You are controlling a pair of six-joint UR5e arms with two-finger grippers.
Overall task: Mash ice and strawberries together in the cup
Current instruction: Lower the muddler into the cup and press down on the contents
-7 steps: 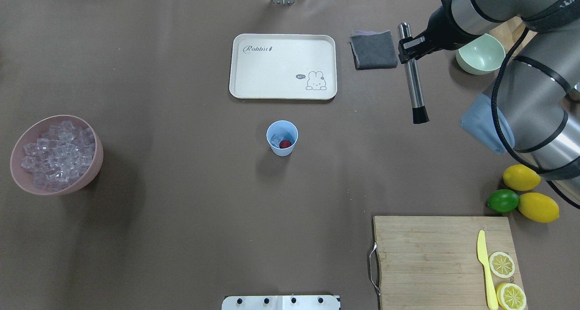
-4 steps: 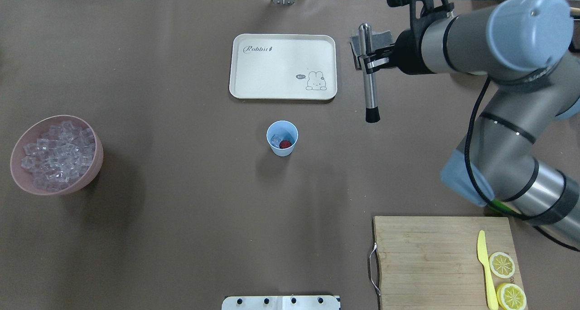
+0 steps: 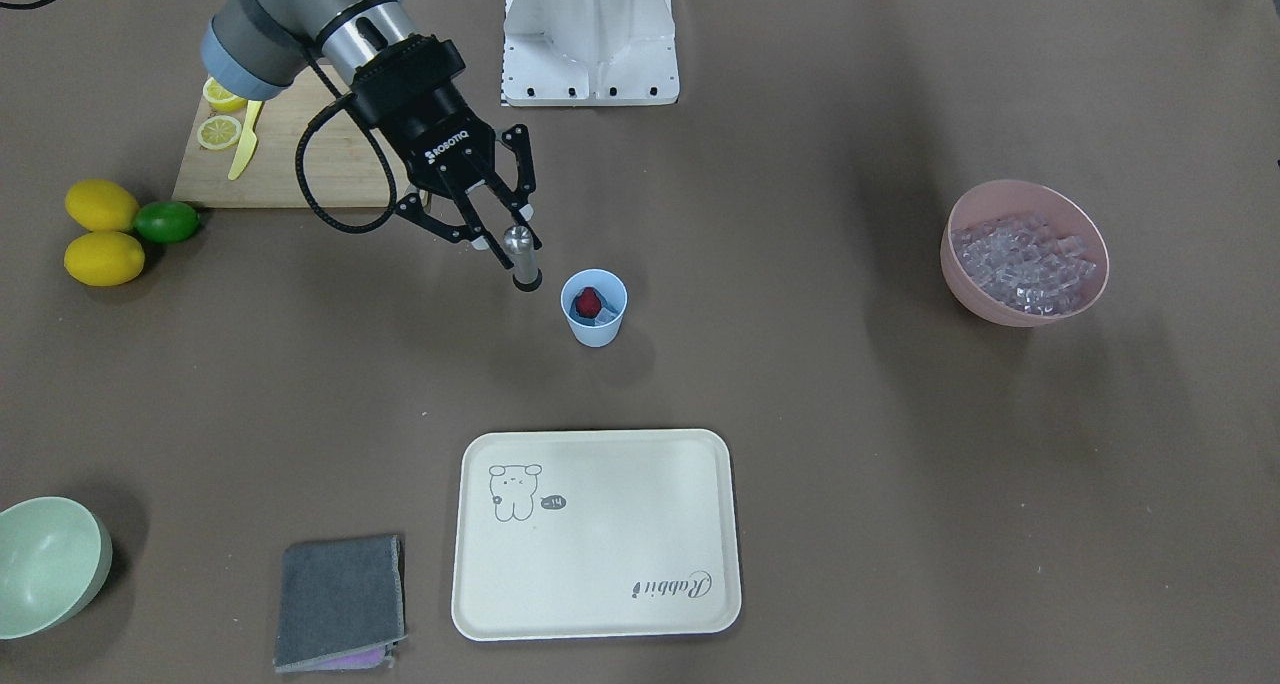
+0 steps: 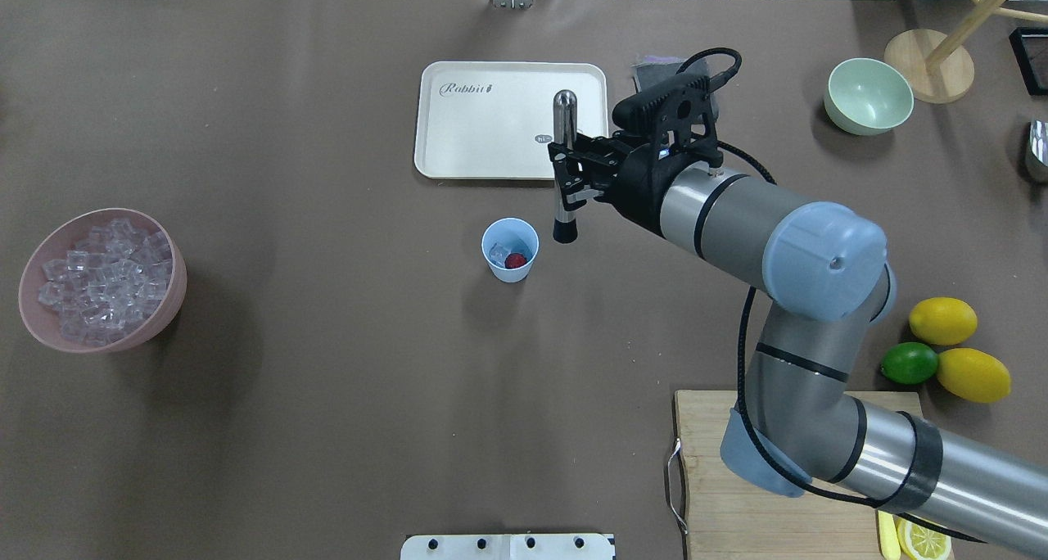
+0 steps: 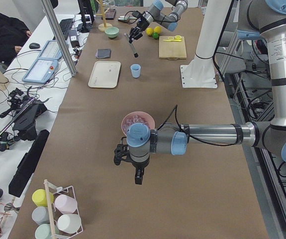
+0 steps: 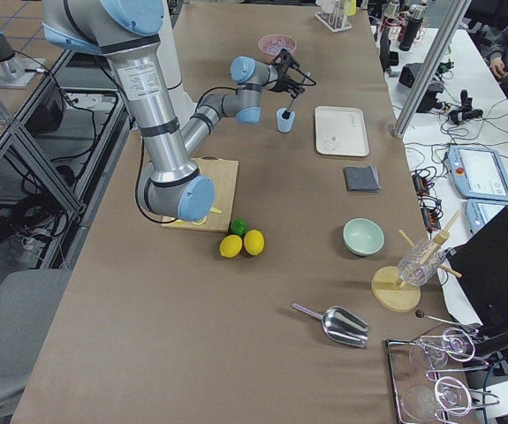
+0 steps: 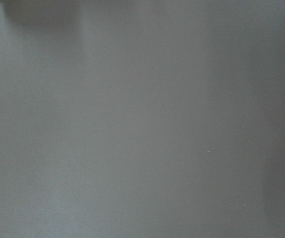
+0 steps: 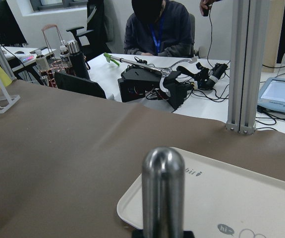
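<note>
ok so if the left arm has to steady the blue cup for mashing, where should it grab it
Probably the outer wall of the cup, about mid-height, coming in level from the robot's left. It stands upright, tapered, with no handle. The muddler in the right tool hangs just off its right side and needs the open top.

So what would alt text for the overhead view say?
The robot's right hand holds a metal muddler, black tip down, just beside a pale blue cup containing ice and a strawberry. A pink bowl of more ice sits far left.
</note>
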